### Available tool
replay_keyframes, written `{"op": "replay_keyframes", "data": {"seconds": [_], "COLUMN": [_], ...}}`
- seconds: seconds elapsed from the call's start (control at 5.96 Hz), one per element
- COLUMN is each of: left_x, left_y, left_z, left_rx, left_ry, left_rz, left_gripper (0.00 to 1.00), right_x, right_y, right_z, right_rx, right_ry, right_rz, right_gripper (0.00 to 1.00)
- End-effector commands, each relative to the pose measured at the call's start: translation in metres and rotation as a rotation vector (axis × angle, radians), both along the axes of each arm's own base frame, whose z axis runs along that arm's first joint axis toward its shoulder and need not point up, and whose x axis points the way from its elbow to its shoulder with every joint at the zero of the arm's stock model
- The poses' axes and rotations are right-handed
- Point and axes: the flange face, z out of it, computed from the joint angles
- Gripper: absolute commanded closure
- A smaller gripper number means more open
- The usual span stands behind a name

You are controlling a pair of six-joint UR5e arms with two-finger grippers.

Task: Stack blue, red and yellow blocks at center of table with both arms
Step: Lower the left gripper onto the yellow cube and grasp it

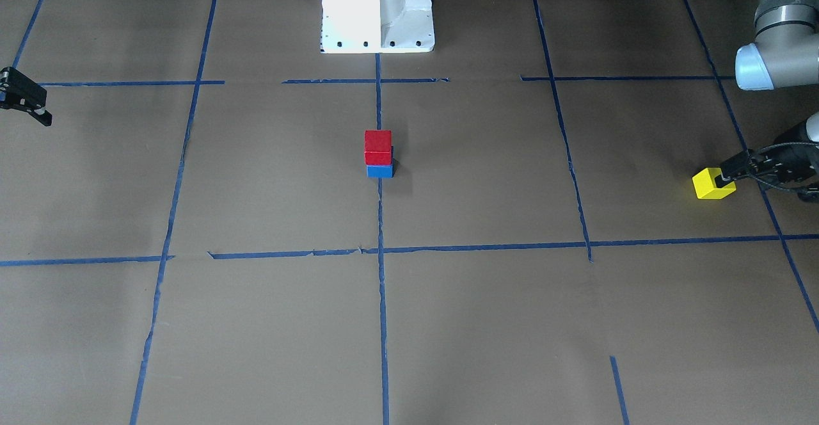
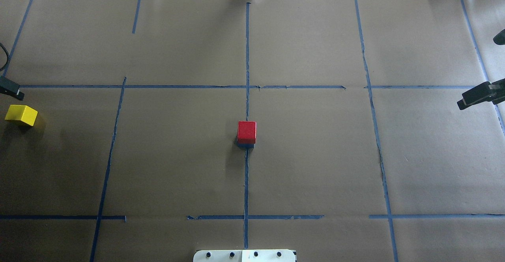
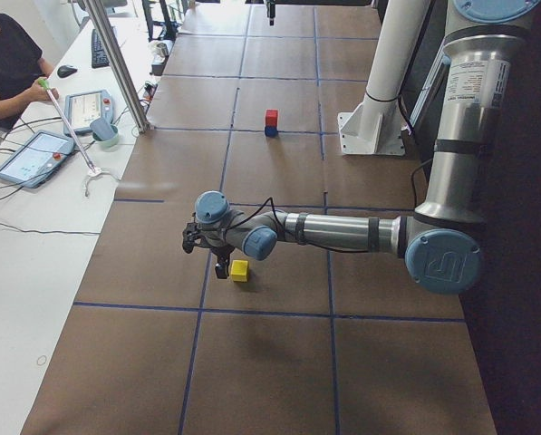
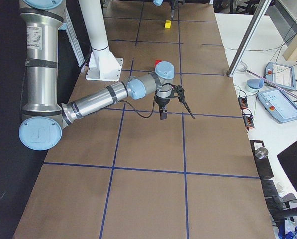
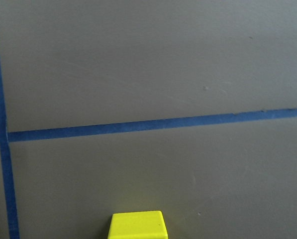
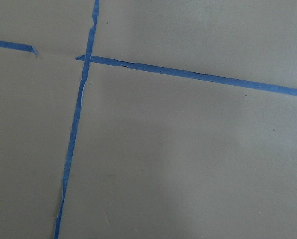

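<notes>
A red block (image 1: 377, 147) sits on a blue block (image 1: 380, 171) at the table's centre; from overhead the red block (image 2: 247, 131) hides nearly all of the blue one. A yellow block (image 1: 713, 184) rests on the paper at the robot's far left, also in the overhead view (image 2: 21, 115) and at the bottom edge of the left wrist view (image 5: 138, 225). My left gripper (image 3: 207, 259) is open and empty, with one finger (image 1: 733, 169) close by the yellow block. My right gripper (image 2: 480, 102) is open and empty at the far right edge.
The table is covered in brown paper with a grid of blue tape lines (image 2: 246, 175). The robot's white base (image 1: 377, 9) stands at the table's near edge. An operator (image 3: 7, 63) and tablets sit at a side desk beyond the table.
</notes>
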Motion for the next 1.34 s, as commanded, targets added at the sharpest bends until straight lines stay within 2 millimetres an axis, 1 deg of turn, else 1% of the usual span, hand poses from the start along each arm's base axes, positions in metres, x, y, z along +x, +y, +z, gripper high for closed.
{"op": "replay_keyframes", "data": {"seconds": [0.0,0.17,0.34,0.5,0.67,0.84,1.01,1.17], "left_x": [0.018,0.034,0.037,0.049,0.057,0.058,0.060,0.063], "left_y": [0.009,0.014,0.016,0.019,0.020,0.016,0.011,-0.001], "left_z": [0.014,0.015,0.019,0.021,0.025,0.014,-0.006,-0.047], "left_rx": [-0.032,-0.041,-0.042,-0.037,-0.030,-0.010,0.024,0.080], "left_ry": [-0.007,-0.009,-0.014,-0.030,-0.057,-0.051,-0.044,-0.017], "left_rz": [0.011,0.037,0.046,0.065,0.069,0.066,0.057,0.044], "left_gripper": [0.00,0.00,0.00,0.01,0.23,0.71,0.92,1.00], "right_x": [0.000,0.000,0.000,0.000,0.000,0.000,0.000,0.000], "right_y": [0.001,0.001,0.001,0.002,0.001,0.001,0.002,0.002], "right_z": [-0.004,-0.003,-0.003,-0.002,0.000,-0.001,-0.002,-0.002], "right_rx": [0.005,0.003,0.003,0.001,-0.002,0.000,0.001,0.001], "right_ry": [-0.004,-0.003,-0.005,-0.003,-0.002,-0.003,-0.003,-0.004], "right_rz": [0.000,0.000,0.000,-0.002,-0.002,-0.002,-0.002,0.000], "right_gripper": [0.00,0.00,0.00,0.00,0.00,0.00,0.00,0.00]}}
